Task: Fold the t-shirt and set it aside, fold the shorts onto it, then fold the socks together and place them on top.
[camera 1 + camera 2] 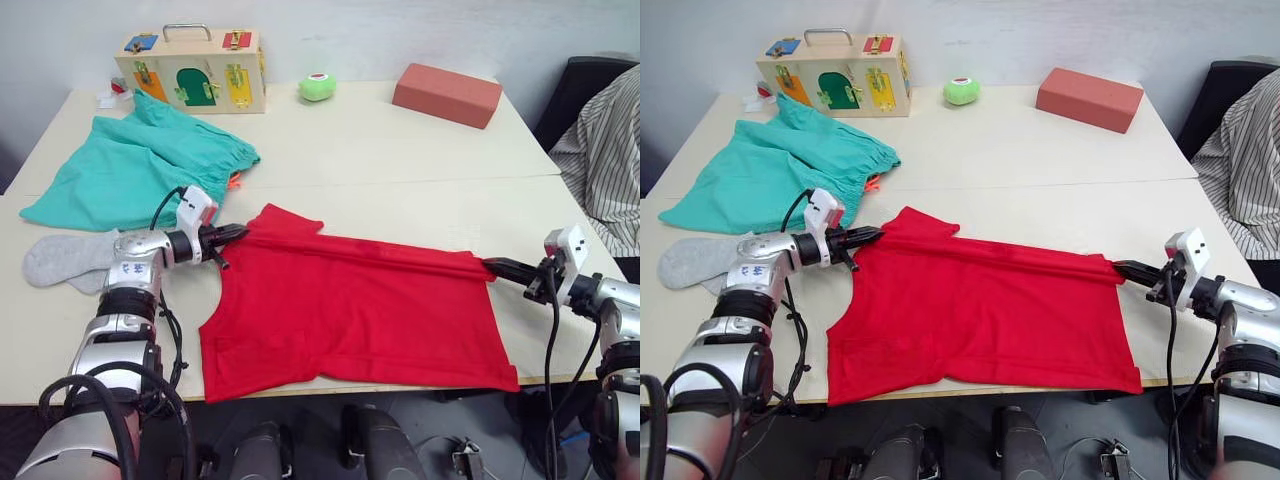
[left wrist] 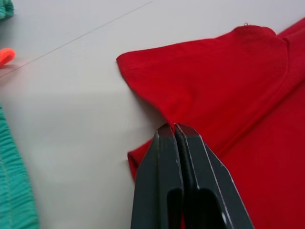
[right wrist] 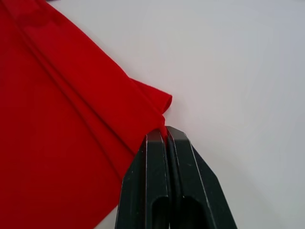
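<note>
Both jaws are clamped tight on the bright red short-sleeved cloth t-shirt [image 1: 350, 310], one at each end of its folded far edge. My left gripper [image 1: 236, 233] pinches the cloth right by the sleeve, and in the left wrist view the two black fingers [image 2: 164, 181] are pressed flat together with red fabric nipped at the tips. My right gripper [image 1: 494, 266] has the opposite end of that fold, fingers also closed with a bit of hem caught between them.

So the shirt lies spread between my two arms on the pale counter [image 1: 400, 150], its near hem running along the counter's front edge, a corner right at the lip. The far strip is doubled over into a long ridge from one gripper to the other.

Both forearms lie low and roughly level over the counter, pointing inward at each other.

The teal-green cloth shorts [image 1: 130, 165] with the gathered waistband sit rumpled behind my left arm, near the sleeve but apart from it. A light grey knit sock [image 1: 65, 258] lies just outside my left wrist.

Plenty of bare counter beyond the shirt in the middle. Along the back edge: a wooden latch box [image 1: 192, 70], a small green round thing [image 1: 317, 87], and a terracotta-coloured block [image 1: 446, 94]. A person's striped sleeve [image 1: 610, 150] is off past the right end.
</note>
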You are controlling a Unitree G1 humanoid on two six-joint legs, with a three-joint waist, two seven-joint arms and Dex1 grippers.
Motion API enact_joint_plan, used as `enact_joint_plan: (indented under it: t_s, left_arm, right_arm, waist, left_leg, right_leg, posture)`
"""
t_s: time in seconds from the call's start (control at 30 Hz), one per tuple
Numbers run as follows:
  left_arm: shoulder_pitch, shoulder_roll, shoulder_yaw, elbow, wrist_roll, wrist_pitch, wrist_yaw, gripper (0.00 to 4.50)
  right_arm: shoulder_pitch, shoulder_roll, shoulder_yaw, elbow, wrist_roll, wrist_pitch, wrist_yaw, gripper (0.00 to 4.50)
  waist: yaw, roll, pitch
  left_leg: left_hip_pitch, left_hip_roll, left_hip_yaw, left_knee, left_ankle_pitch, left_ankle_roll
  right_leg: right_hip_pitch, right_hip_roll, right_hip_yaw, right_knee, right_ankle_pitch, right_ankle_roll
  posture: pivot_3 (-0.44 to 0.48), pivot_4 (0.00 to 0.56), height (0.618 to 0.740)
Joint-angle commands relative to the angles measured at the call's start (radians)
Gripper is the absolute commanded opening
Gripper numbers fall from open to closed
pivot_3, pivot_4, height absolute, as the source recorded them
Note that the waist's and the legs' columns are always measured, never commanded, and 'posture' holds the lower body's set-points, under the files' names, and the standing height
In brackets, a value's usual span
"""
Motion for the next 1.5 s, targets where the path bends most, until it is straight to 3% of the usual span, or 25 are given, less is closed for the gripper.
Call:
enact_joint_plan:
  t_s: [0.03, 0.17, 0.4, 0.5, 0.57, 0.6, 0.67, 0.9, 1.2, 1.3, 1.5]
  left_arm:
    - [0.053, 0.008, 0.004, -0.123, -0.026, 0.027, 0.022, 0.03]
    - [0.118, 0.017, 0.005, -0.224, -0.047, 0.107, 0.028, 0.03]
    - [0.091, 0.066, 0.019, -0.307, -0.118, 0.309, -0.021, 2.18]
    - [-0.031, 0.070, -0.010, -0.250, -0.124, 0.437, -0.040, 2.68]
    - [-0.110, 0.050, -0.025, -0.176, -0.106, 0.448, -0.019, 3.30]
    - [-0.153, 0.037, -0.032, -0.129, -0.098, 0.448, -0.008, 3.32]
    - [-0.224, 0.011, -0.043, -0.036, -0.080, 0.425, 0.014, 3.32]
    - [-0.397, -0.078, -0.093, 0.293, 0.028, 0.335, 0.190, 3.32]
    - [-0.417, -0.147, -0.103, 0.416, 0.093, 0.287, 0.299, 3.32]
    - [-0.405, -0.156, -0.092, 0.424, 0.094, 0.286, 0.297, 2.72]
    - [-0.392, -0.162, -0.085, 0.425, 0.097, 0.236, 0.248, 0.87]
  right_arm:
    - [0.010, -0.005, -0.004, -0.032, -0.006, -0.024, -0.062, 0.00]
    - [0.037, -0.004, -0.009, -0.065, 0.017, -0.003, -0.069, 0.00]
    - [0.216, -0.058, -0.056, -0.320, 0.068, -0.039, -0.049, 2.37]
    - [0.317, -0.081, -0.132, -0.534, 0.108, -0.073, -0.077, 2.86]
    - [0.352, -0.076, -0.160, -0.639, 0.131, -0.064, -0.107, 3.55]
    - [0.363, -0.072, -0.168, -0.683, 0.136, -0.060, -0.124, 3.89]
    - [0.377, -0.065, -0.173, -0.752, 0.148, -0.040, -0.150, 4.48]
    - [0.399, -0.042, -0.139, -0.912, 0.176, 0.035, -0.217, 4.48]
    - [0.445, -0.026, -0.129, -1.010, 0.203, 0.099, -0.260, 4.48]
    - [0.469, -0.020, -0.135, -1.037, 0.213, 0.115, -0.276, 4.50]
    - [0.499, -0.013, -0.138, -1.072, 0.223, 0.130, -0.295, 4.50]
  waist:
    - [0.000, 0.000, 0.000]
    - [0.000, 0.000, 0.000]
    - [0.004, 0.000, 0.000]
    - [0.005, 0.000, 0.000]
    - [0.007, 0.000, 0.000]
    - [0.008, 0.000, 0.000]
    - [0.007, 0.000, 0.000]
    - [0.001, -0.002, 0.001]
    - [0.009, -0.002, 0.001]
    - [0.012, -0.002, 0.001]
    - [0.019, -0.002, 0.001]
  left_leg:
    - [0.000, 0.000, 0.000, 0.000, 0.000, 0.000]
    - [0.001, 0.000, 0.000, 0.001, 0.000, 0.000]
    - [0.000, 0.000, -0.001, 0.003, 0.000, 0.000]
    - [0.001, 0.000, 0.000, 0.004, -0.001, -0.001]
    - [-0.001, 0.001, -0.002, 0.007, -0.001, -0.001]
    - [0.000, 0.001, -0.002, 0.007, -0.001, -0.001]
    - [0.000, 0.001, -0.002, 0.008, -0.001, -0.001]
    - [0.000, 0.001, -0.001, 0.006, -0.002, -0.001]
    - [0.000, 0.001, -0.001, 0.007, -0.002, -0.001]
    - [0.000, 0.001, -0.001, 0.008, -0.002, 0.000]
    - [0.000, 0.001, -0.001, 0.008, -0.003, 0.000]
  right_leg:
    - [0.000, -0.001, 0.000, 0.000, 0.000, 0.000]
    - [0.000, -0.002, 0.003, 0.000, 0.000, 0.000]
    - [0.001, -0.002, 0.008, 0.001, 0.000, 0.000]
    - [0.001, -0.001, 0.008, 0.001, 0.000, 0.000]
    - [0.001, 0.003, 0.008, 0.002, 0.000, 0.000]
    - [0.001, 0.003, 0.009, 0.003, 0.000, 0.000]
    - [0.002, 0.003, 0.009, 0.002, 0.000, 0.000]
    - [0.001, 0.004, 0.010, 0.001, 0.000, -0.001]
    - [0.001, 0.004, 0.009, 0.002, 0.000, -0.001]
    - [0.001, 0.003, 0.009, 0.002, 0.000, -0.001]
    - [0.001, 0.004, 0.009, 0.002, 0.000, -0.001]
  posture:
    - [0.000, 0.150, 0.740]
    - [0.000, 0.150, 0.740]
    - [0.000, 0.150, 0.740]
    - [0.000, 0.150, 0.740]
    - [0.000, 0.150, 0.740]
    - [0.000, 0.150, 0.740]
    - [0.000, 0.150, 0.740]
    - [0.000, 0.150, 0.740]
    - [0.000, 0.150, 0.740]
    - [0.000, 0.150, 0.740]
    - [0.000, 0.150, 0.740]
